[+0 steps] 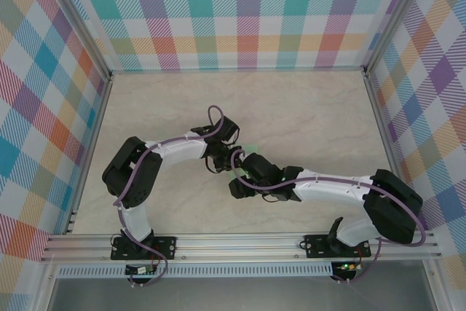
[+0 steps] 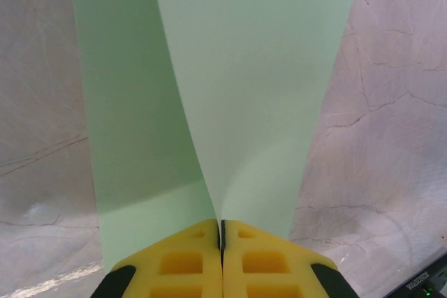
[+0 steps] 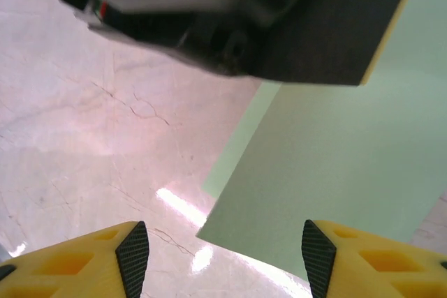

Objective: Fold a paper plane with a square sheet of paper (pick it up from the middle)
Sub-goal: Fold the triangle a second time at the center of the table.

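Note:
The paper plane (image 2: 244,88) is a light green folded sheet, with two flaps spreading away from a crease. My left gripper (image 2: 222,232) is shut on that crease, yellow fingertips pressed together with the paper between them. From above, the left gripper (image 1: 218,159) sits mid-table with a bit of green paper (image 1: 251,147) showing beside it. My right gripper (image 3: 225,259) is open, and the near edge of the paper (image 3: 328,172) lies just ahead of its fingers (image 3: 133,256), untouched. The right gripper (image 1: 239,178) is close to the left one.
The dark body of the left gripper (image 3: 279,19) hangs just above the paper in the right wrist view. The beige marbled tabletop (image 1: 306,107) extends to plaid walls (image 1: 247,12) on three sides, with a metal rail (image 1: 240,242) along the near edge.

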Controlling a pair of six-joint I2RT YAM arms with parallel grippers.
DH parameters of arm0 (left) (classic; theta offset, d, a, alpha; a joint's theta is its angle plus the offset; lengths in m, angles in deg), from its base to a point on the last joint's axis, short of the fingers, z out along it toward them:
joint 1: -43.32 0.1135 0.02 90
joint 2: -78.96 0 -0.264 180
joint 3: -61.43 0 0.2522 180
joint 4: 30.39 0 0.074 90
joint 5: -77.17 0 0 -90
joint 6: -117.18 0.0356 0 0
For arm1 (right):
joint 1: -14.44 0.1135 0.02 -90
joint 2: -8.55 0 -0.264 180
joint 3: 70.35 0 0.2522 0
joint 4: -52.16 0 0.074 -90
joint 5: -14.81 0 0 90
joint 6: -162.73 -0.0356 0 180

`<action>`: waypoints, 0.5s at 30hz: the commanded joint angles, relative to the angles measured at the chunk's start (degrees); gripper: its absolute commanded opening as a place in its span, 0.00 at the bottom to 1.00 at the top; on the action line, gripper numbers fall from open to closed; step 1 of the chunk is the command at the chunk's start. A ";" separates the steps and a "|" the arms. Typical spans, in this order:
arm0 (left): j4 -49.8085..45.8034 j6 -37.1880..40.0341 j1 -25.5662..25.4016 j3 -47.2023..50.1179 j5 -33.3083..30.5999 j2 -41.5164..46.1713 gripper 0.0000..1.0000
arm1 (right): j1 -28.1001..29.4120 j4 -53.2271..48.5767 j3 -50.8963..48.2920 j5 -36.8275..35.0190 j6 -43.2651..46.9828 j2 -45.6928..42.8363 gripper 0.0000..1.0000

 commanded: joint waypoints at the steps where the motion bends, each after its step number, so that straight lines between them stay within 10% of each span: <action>1: 0.47 -0.53 0.35 -0.92 1.22 0.31 0.05 | 0.75 -0.25 1.18 -3.24 0.68 1.23 0.62; 15: 0.48 -0.57 0.33 -0.75 1.17 0.40 0.05 | 0.88 -1.52 1.20 -6.71 0.24 0.72 0.39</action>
